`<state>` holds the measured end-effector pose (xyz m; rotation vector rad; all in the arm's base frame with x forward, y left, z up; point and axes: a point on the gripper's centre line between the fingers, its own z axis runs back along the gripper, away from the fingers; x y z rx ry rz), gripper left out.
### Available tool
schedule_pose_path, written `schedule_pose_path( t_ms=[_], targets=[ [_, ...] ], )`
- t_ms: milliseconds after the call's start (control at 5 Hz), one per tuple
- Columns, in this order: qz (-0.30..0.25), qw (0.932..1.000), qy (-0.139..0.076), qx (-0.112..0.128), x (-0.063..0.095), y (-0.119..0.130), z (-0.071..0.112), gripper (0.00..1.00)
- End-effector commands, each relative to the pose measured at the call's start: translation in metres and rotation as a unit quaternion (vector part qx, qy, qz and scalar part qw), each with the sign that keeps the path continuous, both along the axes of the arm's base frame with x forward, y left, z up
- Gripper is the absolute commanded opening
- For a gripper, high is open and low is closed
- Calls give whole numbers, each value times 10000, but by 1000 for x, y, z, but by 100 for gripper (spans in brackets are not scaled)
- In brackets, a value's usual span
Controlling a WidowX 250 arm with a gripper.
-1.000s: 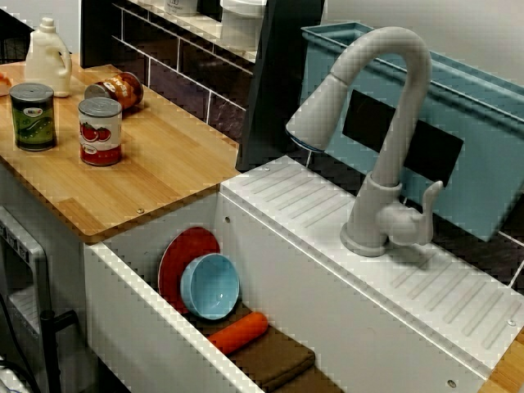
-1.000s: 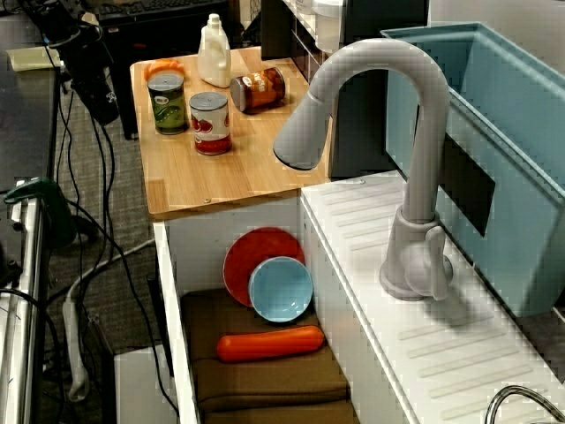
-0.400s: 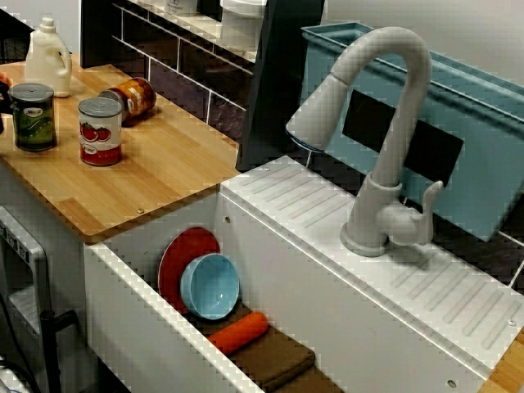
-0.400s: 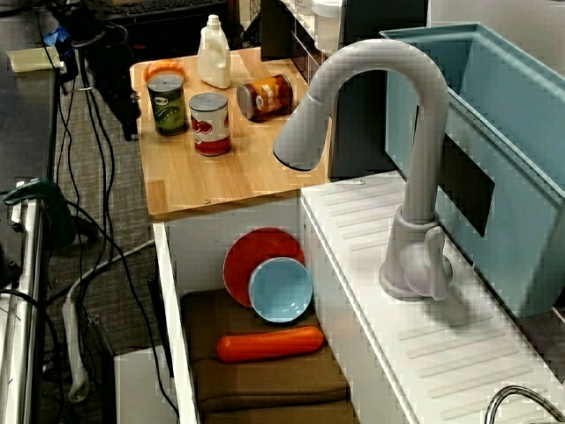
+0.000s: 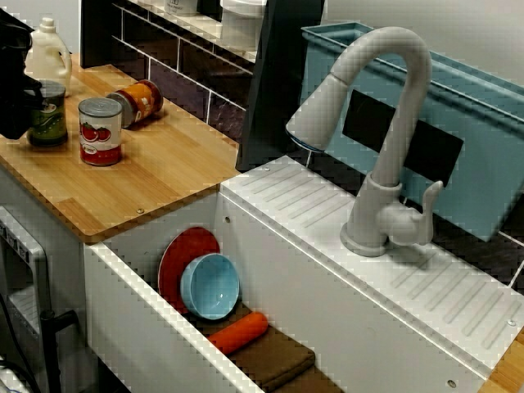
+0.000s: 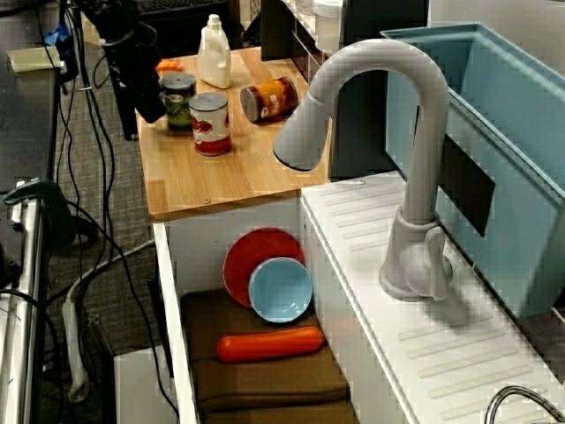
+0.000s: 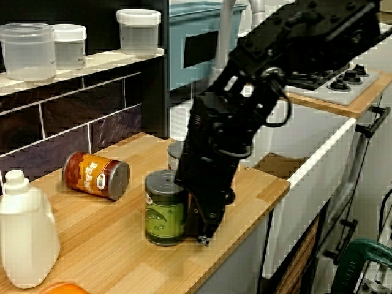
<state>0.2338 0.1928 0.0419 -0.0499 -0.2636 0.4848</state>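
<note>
The black hand (image 7: 203, 233) hangs low beside the upright green-labelled tin can (image 7: 164, 209) on the wooden table (image 7: 251, 184), its opening impossible to tell.

A wooden counter (image 5: 172, 168) meets a white sink (image 5: 139, 319) — dark tiled wall (image 7: 55, 119) behind, grey carpet (image 6: 125, 208) below.

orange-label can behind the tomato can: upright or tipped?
Tipped. The orange-label can lies on its side on the wooden counter, lid end facing sideways; the tomato can beside it stands upright.
</note>
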Motion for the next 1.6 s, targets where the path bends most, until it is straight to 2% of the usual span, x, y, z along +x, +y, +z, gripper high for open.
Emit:
schedule_pose_path(
  t_ms=[0,600,1200,1400],
  targets=[
    [121,9998,-105,150,28,7,7,0],
    [75,9997,-101,216,55,-5,9,0],
    [-74,9990,-136,423,63,2,16,0],
    [-122,9981,-235,549,63,6,16,0]
  ],
)
